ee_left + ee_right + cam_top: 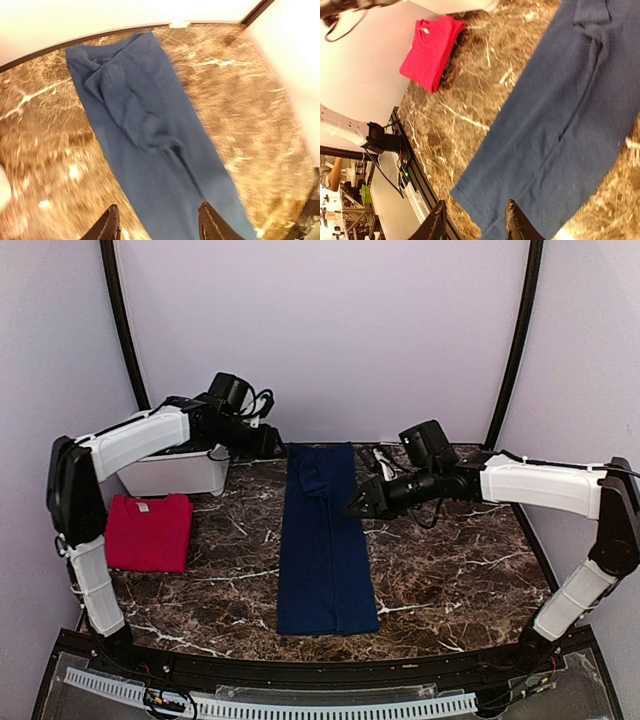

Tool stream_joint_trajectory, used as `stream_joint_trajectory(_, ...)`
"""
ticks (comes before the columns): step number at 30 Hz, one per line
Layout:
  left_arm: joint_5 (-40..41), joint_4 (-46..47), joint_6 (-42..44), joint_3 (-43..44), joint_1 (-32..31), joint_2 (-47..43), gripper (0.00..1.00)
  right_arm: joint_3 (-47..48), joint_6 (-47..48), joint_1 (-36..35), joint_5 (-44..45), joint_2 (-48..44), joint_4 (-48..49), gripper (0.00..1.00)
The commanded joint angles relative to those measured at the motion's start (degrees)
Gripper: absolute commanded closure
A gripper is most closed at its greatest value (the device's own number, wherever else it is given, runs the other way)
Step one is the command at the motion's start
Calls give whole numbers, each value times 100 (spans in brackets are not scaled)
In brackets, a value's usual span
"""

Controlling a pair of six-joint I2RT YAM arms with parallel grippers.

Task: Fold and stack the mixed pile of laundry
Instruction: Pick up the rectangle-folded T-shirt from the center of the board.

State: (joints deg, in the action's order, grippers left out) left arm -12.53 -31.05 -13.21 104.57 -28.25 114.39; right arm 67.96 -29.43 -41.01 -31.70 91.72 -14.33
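Observation:
The navy blue T-shirt (pixel 325 540) lies folded into a long narrow strip down the middle of the marble table, also in the left wrist view (pixel 150 135) and right wrist view (pixel 560 125). The red T-shirt (pixel 150 531) lies folded at the left, also in the right wrist view (pixel 432 47). My left gripper (pixel 277 445) is open and empty above the strip's far left end; its jaws stand apart in its wrist view (pixel 157 227). My right gripper (pixel 356 507) is open and empty at the strip's right edge (pixel 475 225). The charcoal pinstriped shirt is out of view.
A white plastic bin (pixel 175 472) stands at the back left under my left arm. The marble table (pixel 450 570) ends at a black front rail (pixel 300 672). Purple walls close in behind and at both sides.

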Motion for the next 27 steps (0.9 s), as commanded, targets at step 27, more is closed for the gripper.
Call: stream_joint_trajectory(27, 104, 2290, -4211, -7004, -3842, -3483, 57, -3392, -1477, -1141, -85, -545, 912, 67)
